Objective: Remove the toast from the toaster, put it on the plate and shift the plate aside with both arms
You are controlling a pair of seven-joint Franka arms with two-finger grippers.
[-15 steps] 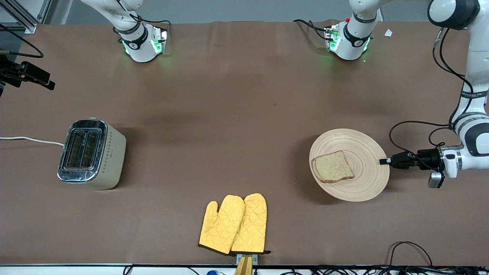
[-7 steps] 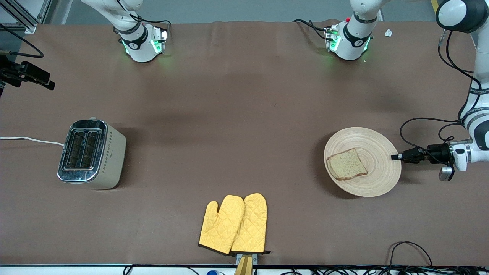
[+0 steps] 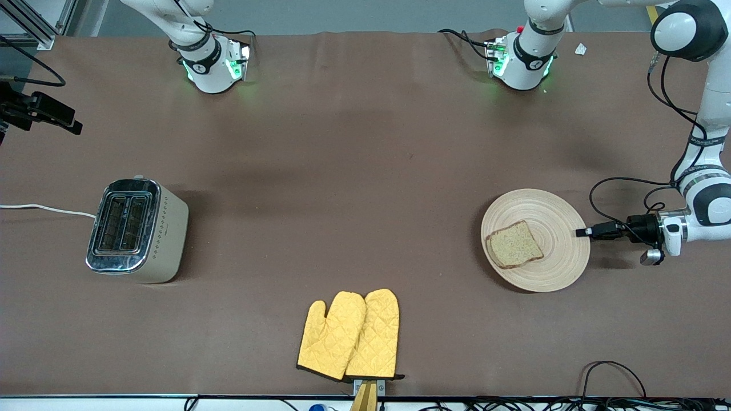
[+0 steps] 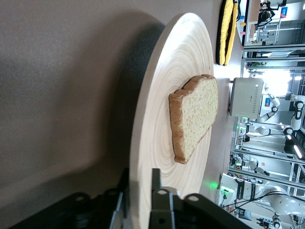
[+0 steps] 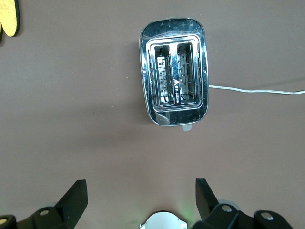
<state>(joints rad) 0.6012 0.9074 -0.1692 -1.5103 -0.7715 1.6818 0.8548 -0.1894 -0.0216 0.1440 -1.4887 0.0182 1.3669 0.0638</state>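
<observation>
- Front view: plate [image 3: 557,260] lies flat on brown table [image 3: 354,171], toward left arm's end, about mid-depth.
- Toast [image 3: 514,245] lies flat on plate, off-centre, on the part of plate toward right arm's end; one slice, dark crust.
- Left gripper [image 3: 581,232] is at plate's rim, on the side toward left arm's end, reaching in level from table edge.
- Left wrist view: left gripper [image 4: 141,183] has plate rim [image 4: 143,143] between its two fingers [image 4: 155,183]. Jaws narrow, set either side of rim. A thin gap shows on at least one side; cannot tell if grip is firm or slack.
- Same view: toast [image 4: 194,114] sits on plate, apart from gripper fingers.
- Right gripper [image 5: 141,200] hangs high over toaster [image 5: 174,71], seen in right wrist view looking straight down. Jaws wide apart, nothing between them. Right arm waits.
- Toaster [image 3: 134,228] stands toward right arm's end of table, both slots up, white cord [image 3: 45,209] running off table edge. Well apart from plate.
- Two yellow oven mitts [image 3: 351,335] lie side by side, overlapping, nearer to front camera than both plate and toaster, roughly between them.
- Arm bases [image 3: 214,65] stand at table's edge, green lights on.
</observation>
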